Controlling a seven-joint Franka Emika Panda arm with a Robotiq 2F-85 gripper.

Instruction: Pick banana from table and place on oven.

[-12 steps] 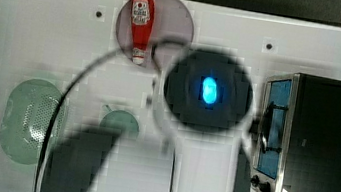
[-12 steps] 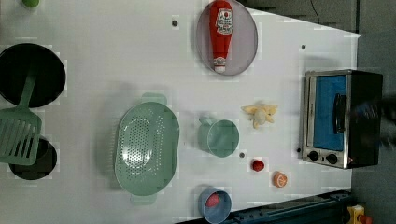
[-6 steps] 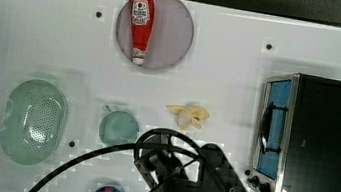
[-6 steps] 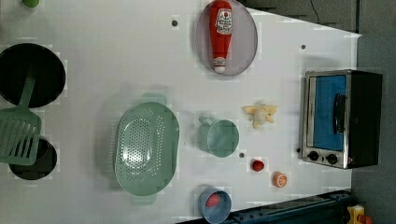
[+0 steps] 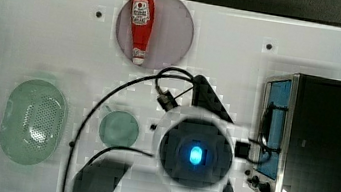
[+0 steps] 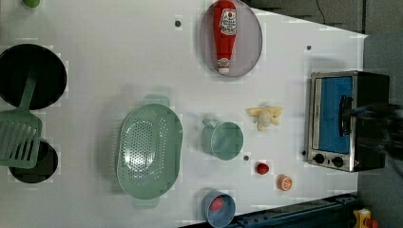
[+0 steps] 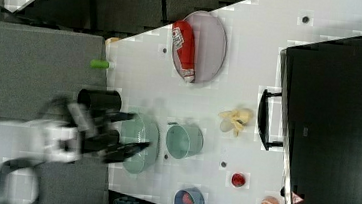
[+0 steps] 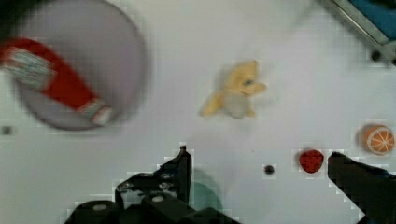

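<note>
banana (image 6: 265, 117) on bare table (image 6: 119, 57) near oven (image 6: 347, 118)

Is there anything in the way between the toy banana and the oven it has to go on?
No, nothing visible. In the left view the banana lies on bare white table, with an open strip between it and the oven. The red berry and the orange slice sit off to one side, away from that strip.
</note>
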